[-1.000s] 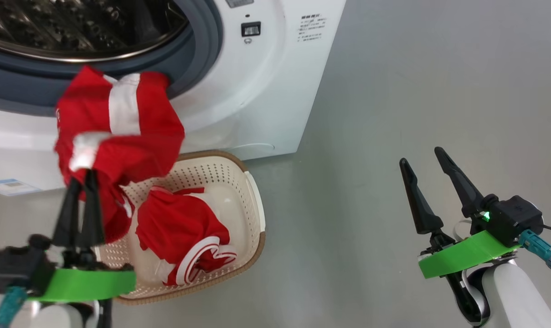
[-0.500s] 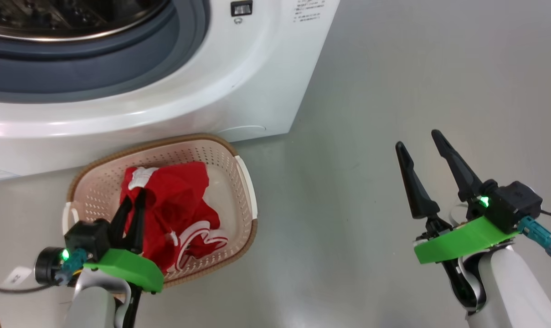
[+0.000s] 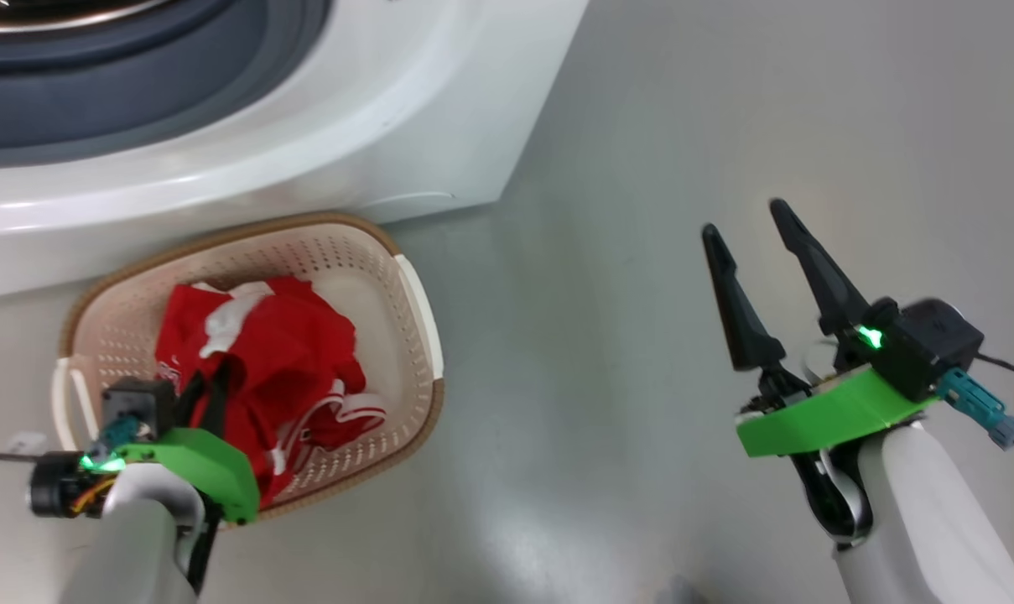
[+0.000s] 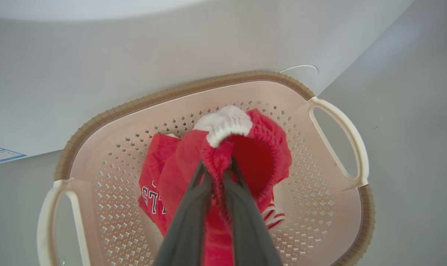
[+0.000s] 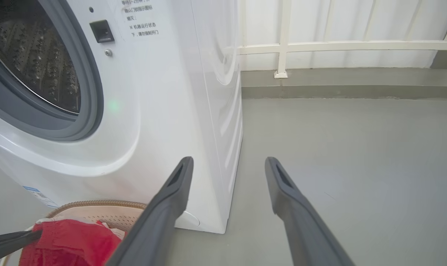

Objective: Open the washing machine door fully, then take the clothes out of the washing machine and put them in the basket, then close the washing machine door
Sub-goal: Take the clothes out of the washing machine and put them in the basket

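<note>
Left tool (image 4: pixel 216 164), clamped on clothes (image 3: pixel 280 352), has lowered them into the basket (image 3: pixel 406 294) before the washing machine (image 3: pixel 347 126); right tool (image 3: pixel 743 218) gapes empty.

the right gripper (image 5: pixel 229 159) rises from the bottom edge with its jaws standing wide apart, pointing at the near corner of the washing machine (image 5: pixel 164 92) and the grey floor (image 5: pixel 356 155) beside it. the machine's mouth is uncovered, showing the grey gasket (image 5: pixel 92 96) and the perforated steel drum (image 5: pixel 34 62). at the machine's foot sits the basket (image 5: pixel 97 203) with red clothes (image 5: pixel 71 242) in it. the left gripper (image 5: pixel 27 236) shows at the lower left edge, its tip against the red fabric. a white railing (image 5: pixel 282 44) runs along the far wall.
</note>
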Robot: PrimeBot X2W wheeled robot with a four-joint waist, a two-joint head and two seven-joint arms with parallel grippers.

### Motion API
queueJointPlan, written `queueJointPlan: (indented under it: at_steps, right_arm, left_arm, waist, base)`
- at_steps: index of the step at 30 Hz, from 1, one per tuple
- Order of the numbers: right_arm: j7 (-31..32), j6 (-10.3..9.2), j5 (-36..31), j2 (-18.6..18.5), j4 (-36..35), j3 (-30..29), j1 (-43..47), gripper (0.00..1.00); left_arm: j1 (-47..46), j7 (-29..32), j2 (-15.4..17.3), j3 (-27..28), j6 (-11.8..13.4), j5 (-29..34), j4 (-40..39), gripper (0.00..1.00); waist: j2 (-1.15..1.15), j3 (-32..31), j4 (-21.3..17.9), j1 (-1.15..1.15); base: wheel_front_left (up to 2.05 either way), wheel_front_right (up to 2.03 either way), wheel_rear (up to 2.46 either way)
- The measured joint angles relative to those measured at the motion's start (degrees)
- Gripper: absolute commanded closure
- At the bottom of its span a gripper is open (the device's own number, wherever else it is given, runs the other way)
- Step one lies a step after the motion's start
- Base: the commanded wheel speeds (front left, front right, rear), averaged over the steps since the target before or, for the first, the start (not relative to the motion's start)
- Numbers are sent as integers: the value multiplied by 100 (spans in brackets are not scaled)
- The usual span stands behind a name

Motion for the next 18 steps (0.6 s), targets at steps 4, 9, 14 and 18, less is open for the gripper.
queueJointPlan:
  at_steps: [4,9,14,18]
  right_arm:
    - [0,0,2,43,-10,62,-136,0]
    - [0,0,9,116,-5,162,-187,0]
    - [0,0,9,164,5,210,-375,0]
    - [0,0,9,167,11,212,-381,0]
  left_arm:
    - [-316,0,79,15,0,3,482,100]
    - [-763,0,158,43,8,23,1002,93]
    - [-941,0,172,42,58,31,1272,87]
    - [-1046,0,179,43,60,31,1419,59]
  waist:
    - [0,175,-106,0]
    - [0,431,-260,0]
    - [0,573,-402,0]
    - [0,622,-481,0]
  base:
    - [0,0,0]
    - [0,0,0]
    - [0,0,0]
    - [0,0,0]
